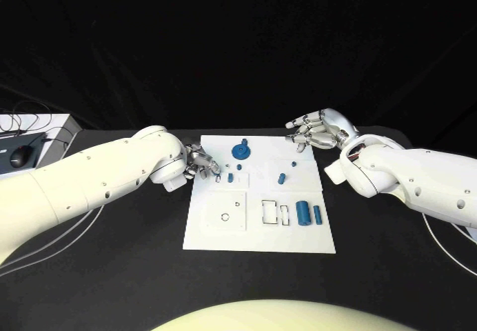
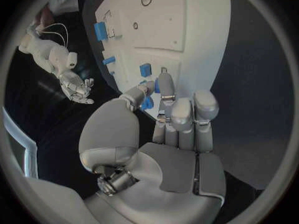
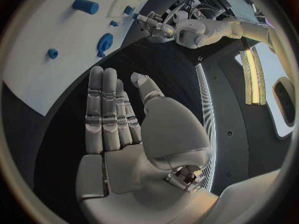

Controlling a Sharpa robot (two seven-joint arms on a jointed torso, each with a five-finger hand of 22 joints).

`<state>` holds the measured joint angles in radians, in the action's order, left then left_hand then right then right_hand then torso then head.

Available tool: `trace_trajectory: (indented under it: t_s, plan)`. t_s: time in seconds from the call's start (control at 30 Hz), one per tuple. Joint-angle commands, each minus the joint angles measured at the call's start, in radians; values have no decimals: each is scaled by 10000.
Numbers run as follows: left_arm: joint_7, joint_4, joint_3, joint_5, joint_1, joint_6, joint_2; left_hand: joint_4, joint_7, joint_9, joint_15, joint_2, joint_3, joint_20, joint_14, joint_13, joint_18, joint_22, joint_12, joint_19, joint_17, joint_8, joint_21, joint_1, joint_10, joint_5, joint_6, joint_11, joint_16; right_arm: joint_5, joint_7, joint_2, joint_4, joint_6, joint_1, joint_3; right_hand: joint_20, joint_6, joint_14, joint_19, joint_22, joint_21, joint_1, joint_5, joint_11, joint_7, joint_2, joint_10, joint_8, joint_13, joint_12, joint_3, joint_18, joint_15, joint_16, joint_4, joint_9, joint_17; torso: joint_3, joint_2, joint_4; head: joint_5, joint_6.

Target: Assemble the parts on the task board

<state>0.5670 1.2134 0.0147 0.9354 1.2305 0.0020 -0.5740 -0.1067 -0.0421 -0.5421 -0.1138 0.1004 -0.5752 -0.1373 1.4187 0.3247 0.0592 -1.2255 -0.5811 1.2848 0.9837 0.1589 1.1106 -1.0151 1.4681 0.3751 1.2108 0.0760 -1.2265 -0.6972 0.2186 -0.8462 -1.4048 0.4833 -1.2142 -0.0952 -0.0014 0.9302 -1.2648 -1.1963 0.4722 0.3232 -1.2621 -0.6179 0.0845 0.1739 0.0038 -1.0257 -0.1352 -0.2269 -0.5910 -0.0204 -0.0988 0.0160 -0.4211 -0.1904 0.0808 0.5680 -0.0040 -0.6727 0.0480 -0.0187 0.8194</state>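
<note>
The black desk [image 1: 119, 276] carries the white task board [image 1: 258, 231] at its middle, with bare desk all round it. The left hand [image 1: 202, 164] sits at the board's left edge near the far corner, fingertips pinching a small blue part [image 2: 147, 102] right at the rim. The right hand [image 1: 320, 129] hangs released, fingers apart and holding nothing, just beyond the board's far right corner. A blue geared part [image 1: 240, 151] stands near the far edge; two blue cylinders [image 1: 309, 214] lie by the right edge; small blue pegs [image 1: 281, 179] sit mid-board. The step looks like seating the pinched part: keep it upright and lower straight. The near half offers open room.
</note>
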Motion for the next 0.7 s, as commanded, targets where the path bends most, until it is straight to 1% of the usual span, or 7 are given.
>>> trace_trajectory:
  t_s: [0.03,0.37,0.4,0.7]
  plan:
    - [121,23,9,209,-29,-17,21,-449,682,-1213,-60,-81,-516,2,-4,27,-160,-8,-51,57,2,-19,67,42,433,41,957,150,-43,-83,49,-5,-12,-106,5,5,-4,-6,-1,57,9,54,3,-41,-64,85,47,-3,34,8,62,8,117,-17,43,-55,-10,6,-3,0,-9,-11,12]
    - [189,49,30,258,-62,315,24,-434,706,-1240,-49,-139,-473,13,5,78,-177,-45,-141,76,52,-40,121,99,435,32,1040,144,-115,-84,51,-21,-12,-110,5,5,-4,-6,-1,57,9,54,3,-41,-64,85,47,-3,34,8,62,8,117,-17,43,-55,-10,6,1,3,-5,-22,43]
    - [199,54,31,272,-63,352,23,-463,710,-1261,-45,-169,-452,15,0,108,-183,-57,-153,73,53,-85,143,126,437,32,1077,142,-146,-84,51,-23,-13,-111,5,5,-4,-6,-1,57,9,54,3,-41,-64,85,47,-3,34,8,62,8,117,-17,43,-55,-10,6,2,1,-5,-25,45]
    - [299,72,35,462,-66,714,46,-477,711,-1268,-34,-192,-443,25,-4,118,-188,-55,-155,62,45,-122,143,132,435,31,1101,133,-158,-84,53,-35,-19,-111,6,5,-4,-6,-1,57,9,54,3,-41,-64,85,47,-3,34,8,62,8,117,-17,43,-55,-10,6,0,1,0,-39,59]
